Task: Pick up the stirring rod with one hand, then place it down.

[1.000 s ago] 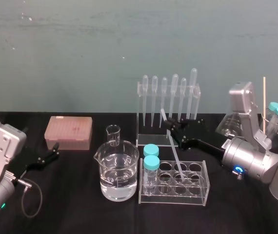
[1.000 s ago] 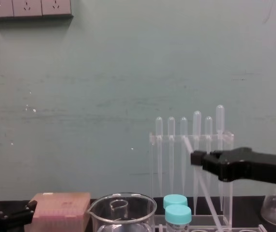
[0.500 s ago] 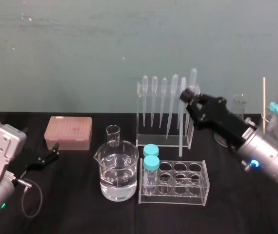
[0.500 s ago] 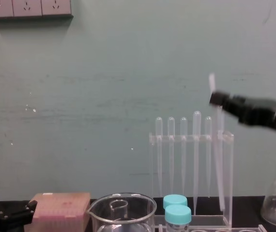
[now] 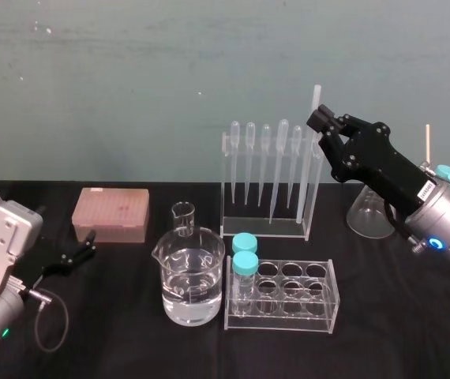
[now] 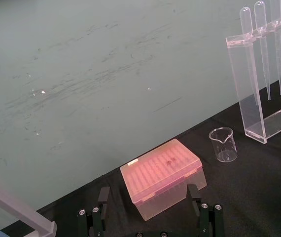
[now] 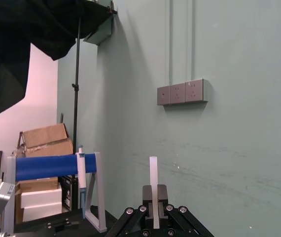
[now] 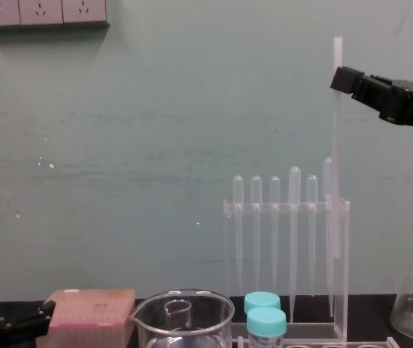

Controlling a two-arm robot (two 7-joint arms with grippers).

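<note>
The stirring rod [image 5: 310,158] is a thin translucent-white stick held nearly upright in the air, in front of the right end of the pipette rack [image 5: 266,178]. My right gripper [image 5: 320,123] is shut on it near its upper end. In the chest view the stirring rod [image 8: 336,145] hangs straight down from the right gripper [image 8: 343,78], its lower end clear of the table. In the right wrist view the stirring rod [image 7: 153,190] stands between the black fingers [image 7: 147,197]. My left gripper [image 5: 85,246] rests open, low at the table's left.
On the black table stand a water-filled beaker [image 5: 191,280], a small beaker [image 5: 183,217], a clear tube rack [image 5: 288,296] holding two blue-capped tubes [image 5: 245,260], a pink tip box [image 5: 111,213] and a flask [image 5: 369,213]. The left wrist view has the pink tip box [image 6: 162,177] ahead.
My right gripper has risen and swung right, lifting the rod out of the tube rack. The rod has gone from slanted to nearly upright. The left arm has not moved.
</note>
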